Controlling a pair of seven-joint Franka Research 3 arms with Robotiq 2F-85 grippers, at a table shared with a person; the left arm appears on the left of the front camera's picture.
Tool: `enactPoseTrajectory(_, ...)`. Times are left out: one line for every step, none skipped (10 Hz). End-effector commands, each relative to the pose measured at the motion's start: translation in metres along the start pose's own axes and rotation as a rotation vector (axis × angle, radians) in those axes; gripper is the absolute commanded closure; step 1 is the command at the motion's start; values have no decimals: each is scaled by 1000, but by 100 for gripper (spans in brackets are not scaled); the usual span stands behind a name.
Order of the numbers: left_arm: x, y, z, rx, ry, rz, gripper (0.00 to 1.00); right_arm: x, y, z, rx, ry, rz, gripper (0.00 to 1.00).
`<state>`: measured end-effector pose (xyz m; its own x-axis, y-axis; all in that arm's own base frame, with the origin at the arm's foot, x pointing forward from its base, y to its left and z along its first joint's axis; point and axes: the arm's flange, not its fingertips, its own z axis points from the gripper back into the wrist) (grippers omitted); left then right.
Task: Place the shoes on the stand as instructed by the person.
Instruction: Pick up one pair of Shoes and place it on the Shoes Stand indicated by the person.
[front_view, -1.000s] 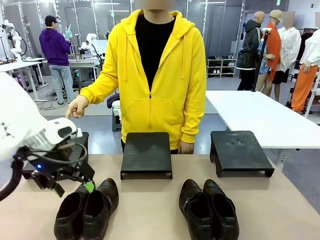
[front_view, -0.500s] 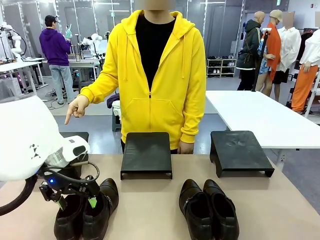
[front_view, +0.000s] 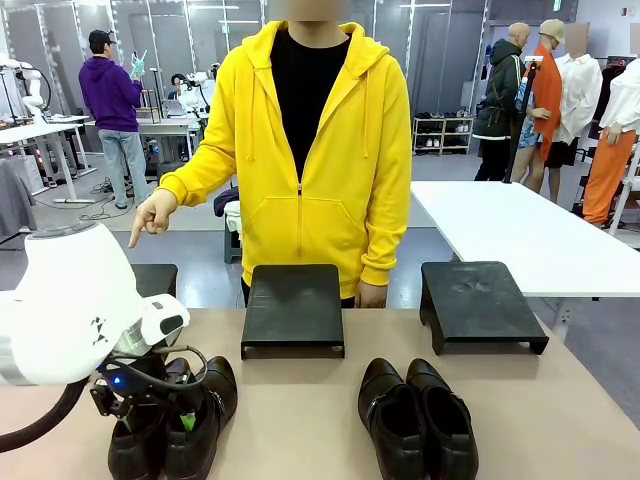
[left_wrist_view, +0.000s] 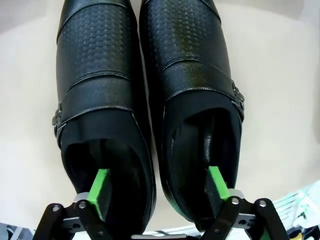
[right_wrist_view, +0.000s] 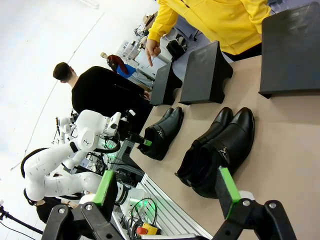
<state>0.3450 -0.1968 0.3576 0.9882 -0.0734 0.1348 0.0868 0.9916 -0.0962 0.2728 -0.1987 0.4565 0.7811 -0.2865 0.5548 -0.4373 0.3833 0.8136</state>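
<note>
"Over on the table (front_view: 300, 420), near left: left gripper (left_wrist_view: 159, 189) has one green finger down inside each shoe of the left pair (left_wrist_view: 150, 100). Actually squeezing them?"

"Can't tell, honestly. Meanwhile the right gripper (right_wrist_view: 167, 186) is wide open, empty, and the other pair (front_view: 418, 420) sits before the stands (front_view: 293, 305)."

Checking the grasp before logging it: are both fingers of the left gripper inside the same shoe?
No, the left gripper's fingers sit one in each shoe of the pair, adjoining walls between them.
</note>
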Motion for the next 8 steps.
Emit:
enactPoseTrajectory(-22,14,-20,-11,-15,-41,60,2,1,1,9,-8,9,0)
enactPoseTrajectory(-23,14,-18,0,-19,-47,80,2,1,1,9,-8,9,0)
enactPoseTrajectory(-23,13,-15,10,-6,-32,100,2,1,1,9,-8,9,0)
enactPoseTrajectory(-22,13,-14,16,0,-28,100,2,1,1,9,-8,9,0)
enactPoseTrajectory(-23,13,-15,18,10,-31,100,2,1,1,9,-8,9,0)
enactPoseTrajectory(-24,14,-15,17,14,-31,97,2,1,1,9,-8,9,0)
enactPoseTrajectory(-23,15,-13,15,14,-33,100,2,1,1,9,-8,9,0)
enactPoseTrajectory(-21,15,-11,29,-2,-41,100,2,1,1,9,-8,9,0)
